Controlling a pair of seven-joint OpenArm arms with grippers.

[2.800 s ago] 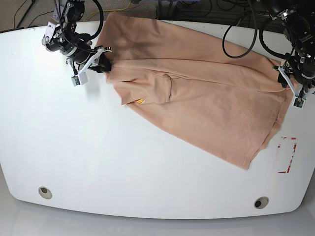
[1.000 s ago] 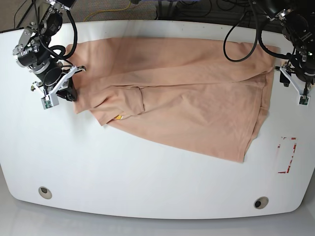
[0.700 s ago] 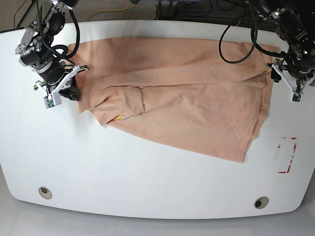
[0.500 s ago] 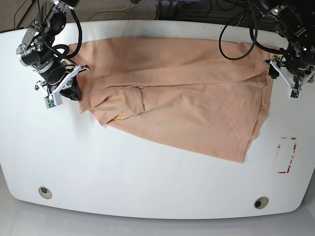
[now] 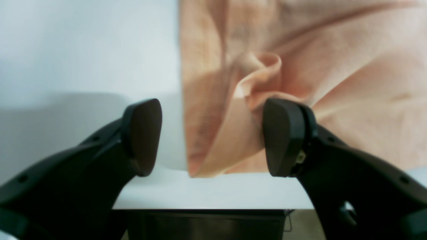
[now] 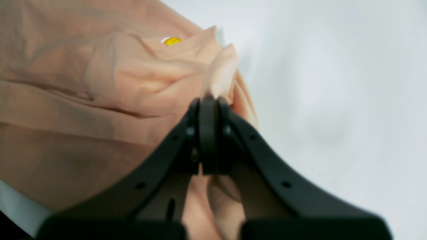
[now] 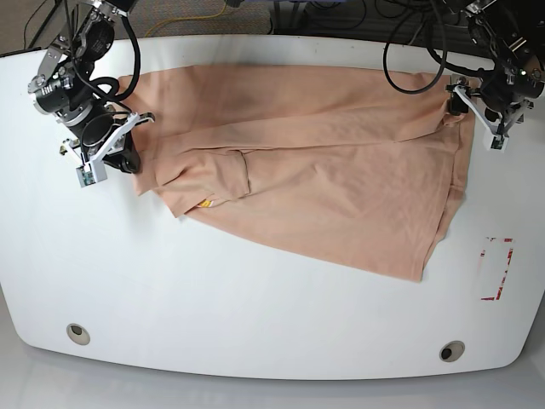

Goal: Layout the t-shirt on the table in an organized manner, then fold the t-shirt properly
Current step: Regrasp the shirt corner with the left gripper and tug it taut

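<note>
The peach t-shirt (image 7: 324,179) lies spread across the far half of the white table (image 7: 255,307), with a folded flap and a bit of yellow print (image 7: 205,203) near its left end. At the left of the base view, my right gripper (image 7: 129,160) is shut on the shirt's left edge. The right wrist view shows its fingertips (image 6: 208,110) pinching a bunched fold, with the yellow print (image 6: 171,40) just beyond. At the shirt's far right corner, my left gripper (image 7: 456,104) is open. In the left wrist view its fingers (image 5: 141,136) straddle a raised fold of t-shirt (image 5: 240,110) without clamping it.
A red-marked rectangle (image 7: 496,268) sits near the right edge. Two round grommet holes (image 7: 77,333) (image 7: 451,350) lie along the front edge. Black cables (image 7: 409,60) loop over the table's back edge, which runs close behind the left gripper.
The shirt has been dragged left since the earliest frame. Over the last second the left gripper moved down and inward onto the shirt's far right corner. The right gripper barely moved.
</note>
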